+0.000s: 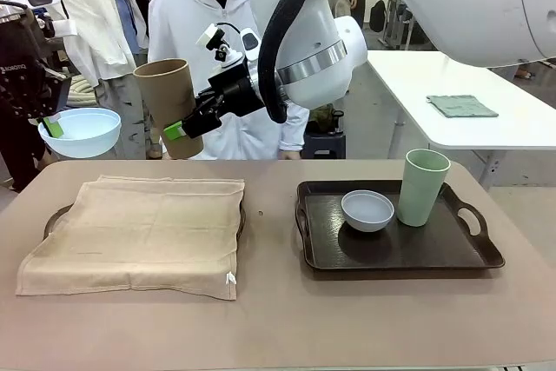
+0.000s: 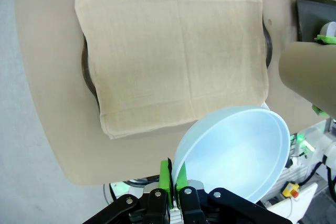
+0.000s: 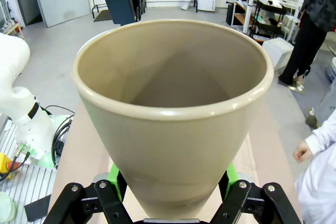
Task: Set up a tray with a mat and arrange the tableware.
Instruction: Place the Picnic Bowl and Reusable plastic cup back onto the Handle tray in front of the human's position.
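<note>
A beige mat (image 1: 135, 232) (image 2: 173, 51) covers a dark tray (image 1: 54, 215) (image 2: 86, 72) on the table's left. My left gripper (image 1: 52, 123) (image 2: 173, 179) is shut on the rim of a pale blue bowl (image 1: 80, 132) (image 2: 236, 150), held in the air beyond the table's far left corner. My right gripper (image 1: 178, 130) (image 3: 173, 182) is shut on the base of a tan brown cup (image 1: 169, 106) (image 3: 173, 129) (image 2: 310, 72), held above the far edge behind the mat. A second dark tray (image 1: 391, 254) on the right carries a greyish white bowl (image 1: 367, 210) and a pale green cup (image 1: 423, 187).
A person in a white top (image 1: 200, 32) stands at the far side; a hand (image 3: 302, 150) shows in the right wrist view. A white table (image 1: 521, 128) at the back right bears a green cloth (image 1: 460, 106). The near tabletop (image 1: 278, 327) is bare.
</note>
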Controlling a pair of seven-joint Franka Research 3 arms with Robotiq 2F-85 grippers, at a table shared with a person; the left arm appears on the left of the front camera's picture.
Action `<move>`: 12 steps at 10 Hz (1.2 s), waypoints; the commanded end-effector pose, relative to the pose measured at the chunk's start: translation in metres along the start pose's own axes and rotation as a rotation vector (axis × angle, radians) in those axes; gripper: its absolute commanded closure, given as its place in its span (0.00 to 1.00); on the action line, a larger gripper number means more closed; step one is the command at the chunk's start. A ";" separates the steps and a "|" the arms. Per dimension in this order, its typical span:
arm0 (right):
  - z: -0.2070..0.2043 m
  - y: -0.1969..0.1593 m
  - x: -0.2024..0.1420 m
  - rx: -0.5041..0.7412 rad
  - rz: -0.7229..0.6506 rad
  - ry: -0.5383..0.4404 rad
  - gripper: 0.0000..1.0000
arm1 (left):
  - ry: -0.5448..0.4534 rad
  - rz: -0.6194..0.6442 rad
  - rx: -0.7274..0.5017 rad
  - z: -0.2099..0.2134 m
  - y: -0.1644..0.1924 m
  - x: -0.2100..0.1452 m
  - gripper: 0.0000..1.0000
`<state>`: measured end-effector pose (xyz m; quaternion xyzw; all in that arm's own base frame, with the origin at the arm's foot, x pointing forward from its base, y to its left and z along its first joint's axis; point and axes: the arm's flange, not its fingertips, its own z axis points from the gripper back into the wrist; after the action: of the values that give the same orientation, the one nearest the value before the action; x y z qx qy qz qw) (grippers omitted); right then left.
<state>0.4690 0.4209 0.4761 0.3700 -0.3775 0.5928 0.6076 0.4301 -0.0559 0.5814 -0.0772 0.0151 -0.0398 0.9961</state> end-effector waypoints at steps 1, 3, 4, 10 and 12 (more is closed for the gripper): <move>0.000 -0.001 -0.002 0.008 0.020 -0.014 0.78 | 0.000 -0.002 0.001 0.000 -0.001 -0.001 1.00; 0.000 -0.001 -0.002 0.008 0.020 -0.014 0.78 | 0.000 -0.002 0.001 0.000 -0.001 -0.001 1.00; 0.000 0.000 0.000 0.000 0.000 0.000 0.19 | 0.000 0.000 0.000 0.000 0.000 0.000 0.96; -0.035 -0.018 -0.099 0.037 0.071 -0.135 0.19 | -0.044 -0.004 -0.040 -0.092 0.038 0.029 0.96; -0.050 -0.019 -0.135 0.042 0.012 -0.126 0.19 | -0.078 -0.014 -0.061 -0.116 0.049 0.037 0.96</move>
<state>0.4912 0.4099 0.3458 0.4080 -0.3969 0.5892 0.5734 0.4655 -0.0310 0.4680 -0.0917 -0.0062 -0.0342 0.9952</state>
